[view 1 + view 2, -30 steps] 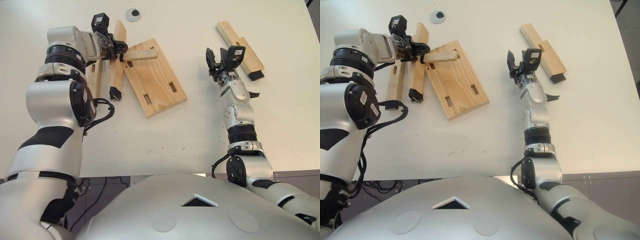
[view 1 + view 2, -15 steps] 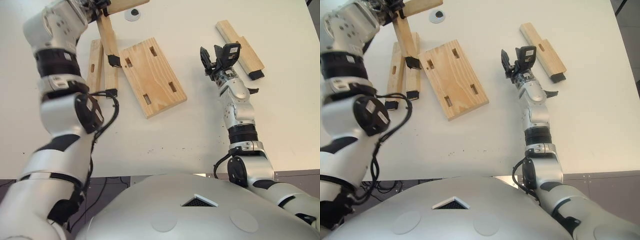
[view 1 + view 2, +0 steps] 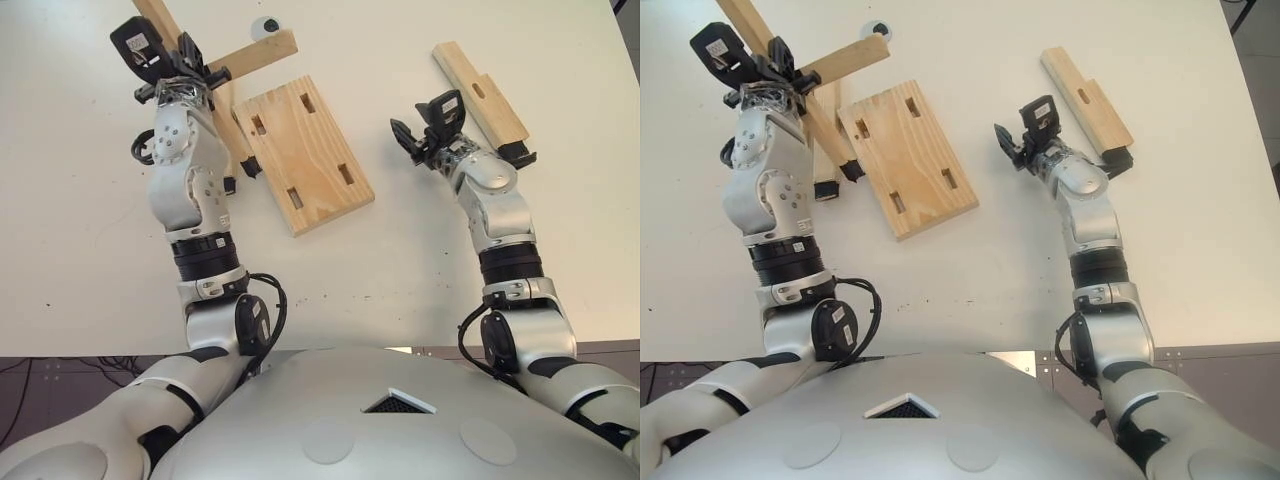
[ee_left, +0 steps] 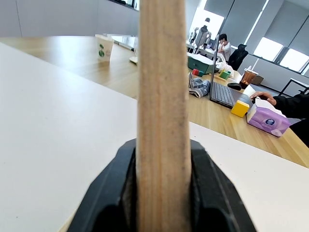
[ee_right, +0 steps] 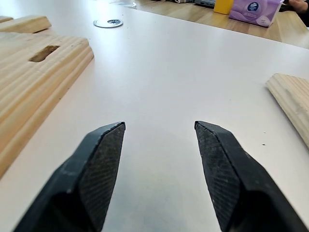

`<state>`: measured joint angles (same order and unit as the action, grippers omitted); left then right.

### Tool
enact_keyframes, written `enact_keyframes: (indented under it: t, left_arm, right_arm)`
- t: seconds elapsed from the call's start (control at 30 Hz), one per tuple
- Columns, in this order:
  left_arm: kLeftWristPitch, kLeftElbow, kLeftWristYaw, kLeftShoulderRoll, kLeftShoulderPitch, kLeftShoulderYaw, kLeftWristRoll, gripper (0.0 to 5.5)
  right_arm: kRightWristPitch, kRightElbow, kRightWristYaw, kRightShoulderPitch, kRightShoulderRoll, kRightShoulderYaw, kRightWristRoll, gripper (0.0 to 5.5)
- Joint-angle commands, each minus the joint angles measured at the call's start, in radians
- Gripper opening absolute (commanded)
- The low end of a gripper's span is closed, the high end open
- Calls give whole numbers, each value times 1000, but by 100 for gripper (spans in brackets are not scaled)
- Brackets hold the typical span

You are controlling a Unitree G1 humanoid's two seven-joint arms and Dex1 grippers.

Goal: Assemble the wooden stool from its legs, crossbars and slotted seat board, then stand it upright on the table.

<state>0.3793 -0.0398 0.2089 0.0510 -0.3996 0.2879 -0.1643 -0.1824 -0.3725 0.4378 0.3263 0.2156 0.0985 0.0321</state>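
Lifted off the table (image 3: 400,250) since a second ago, the joined leg (image 3: 237,135) and crossbar (image 3: 262,52) hung in the left claw (image 3: 200,78), which had swung up and away from the robot's body. A second earlier that piece lay against the seat board's corner. The right claw (image 3: 412,125) had drifted a little towards the board.

From the head cameras, the leg slanted down from the left claw, its black-capped foot ending close to the slotted seat board (image 3: 305,150). The crossbar stuck out sideways from the grip, towards the right claw's side. The board lay flat between the two claws, its four slots facing up. Another leg (image 3: 826,165) lay on the table beneath the left arm. Two more wooden pieces (image 3: 480,90) lay side by side just beyond the right claw, on the side away from the board.

The left wrist camera added the grip itself: black fingers (image 4: 111,193) clamped tight on either face of the wood.

The right wrist camera showed that claw's fingers (image 5: 104,174) spread wide with nothing between them, hovering low over bare tabletop. The seat board's edge sat to one side, another wooden piece's end to the other, and a small grey disc (image 5: 108,22) lay farther off.
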Motion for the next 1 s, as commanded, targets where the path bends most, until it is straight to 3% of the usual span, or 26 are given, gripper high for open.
enact_keyframes:
  t: [0.03, 0.33, 0.67, 0.8, 1.0]
  left_arm:
    - [-189, -184, 14, -1, -30, -14, 43, 101]
    - [-568, -777, -12, -55, -300, 27, 27, 101]
    - [-685, -988, -143, -27, -432, 128, -150, 101]
    - [-610, -836, -194, -16, -346, 96, -170, 101]
    - [-279, -92, -52, 108, 25, -71, -139, 101]
  right_arm:
    - [-50, 37, 34, -13, 25, 44, -29, 266]
    - [-100, 82, 51, -40, 12, 66, -40, 266]
    - [-90, 111, -66, -47, -26, -23, -18, 266]
    - [-52, 115, -143, -34, -49, -84, 7, 266]
    - [-107, 159, -147, -72, 3, -58, -38, 266]
